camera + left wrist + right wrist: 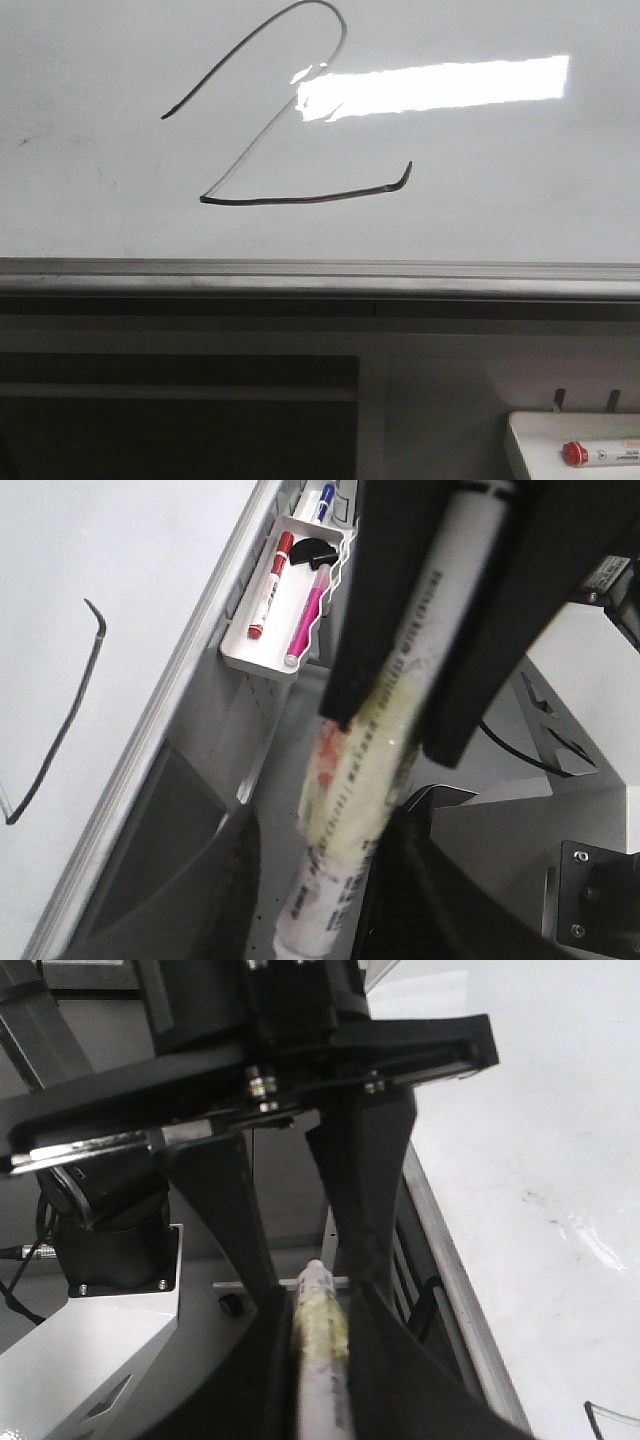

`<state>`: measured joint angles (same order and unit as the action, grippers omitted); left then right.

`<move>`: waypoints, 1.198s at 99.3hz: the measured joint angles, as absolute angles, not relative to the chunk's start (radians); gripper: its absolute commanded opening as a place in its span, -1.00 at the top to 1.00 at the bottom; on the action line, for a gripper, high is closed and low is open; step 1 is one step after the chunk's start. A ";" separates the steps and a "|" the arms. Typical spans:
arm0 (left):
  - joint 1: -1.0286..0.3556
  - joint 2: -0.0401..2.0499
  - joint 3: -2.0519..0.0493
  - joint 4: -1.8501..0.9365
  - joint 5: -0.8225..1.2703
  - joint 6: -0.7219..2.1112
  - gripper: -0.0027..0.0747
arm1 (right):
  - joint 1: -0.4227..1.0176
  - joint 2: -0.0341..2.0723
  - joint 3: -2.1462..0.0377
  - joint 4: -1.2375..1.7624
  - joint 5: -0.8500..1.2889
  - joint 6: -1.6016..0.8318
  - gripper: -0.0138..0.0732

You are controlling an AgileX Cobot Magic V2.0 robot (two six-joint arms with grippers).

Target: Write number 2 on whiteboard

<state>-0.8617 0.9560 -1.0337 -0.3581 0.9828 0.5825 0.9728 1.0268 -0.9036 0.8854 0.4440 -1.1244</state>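
Observation:
The whiteboard (pixel 480 200) fills the upper front view. The number 2 (pixel 300 199) is drawn on it in thin black line, with curved top, long diagonal and flat base with an upturned tick. Part of its base shows in the left wrist view (pixel 60 740). No gripper shows in the front view. My right gripper (pixel 320 1360) is shut on a white marker (pixel 322 1340) with a yellowish label, below the board's lower edge. My left gripper (pixel 320 880) is open around that marker's (pixel 370 760) end, with a gap on one side.
The board's grey metal rim (pixel 320 275) runs below the 2. A small white tray (pixel 530 440) at the lower right holds a red-capped marker (pixel 600 455). In the left wrist view the tray (pixel 240 650) also holds a pink marker (pixel 305 615).

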 measured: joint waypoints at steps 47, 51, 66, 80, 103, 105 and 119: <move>-0.866 1.006 -1.036 -0.362 1.005 0.645 0.98 | 0.971 1.033 -0.906 0.862 0.465 -1.124 0.71; -0.866 1.008 -1.036 -0.362 1.005 0.647 0.98 | 0.971 1.033 -0.906 0.862 0.466 -1.124 0.57; -0.868 1.010 -1.036 -0.383 0.992 0.628 0.98 | 0.971 1.033 -0.906 0.872 0.408 -1.124 -0.24; -0.868 1.019 -1.036 -0.359 0.917 0.557 0.98 | 0.973 1.019 -0.906 0.893 0.285 -1.124 -0.50; -0.866 0.995 -1.036 -0.077 0.744 0.175 0.98 | 0.955 0.870 -0.908 0.915 0.069 -1.124 -0.16; -0.866 0.993 -1.036 -0.027 0.736 0.119 0.98 | 0.951 0.859 -0.908 0.915 0.065 -1.124 -0.09; -0.866 0.984 -1.006 0.296 0.698 -0.273 0.98 | 0.897 0.762 -0.879 0.932 0.038 -1.125 0.52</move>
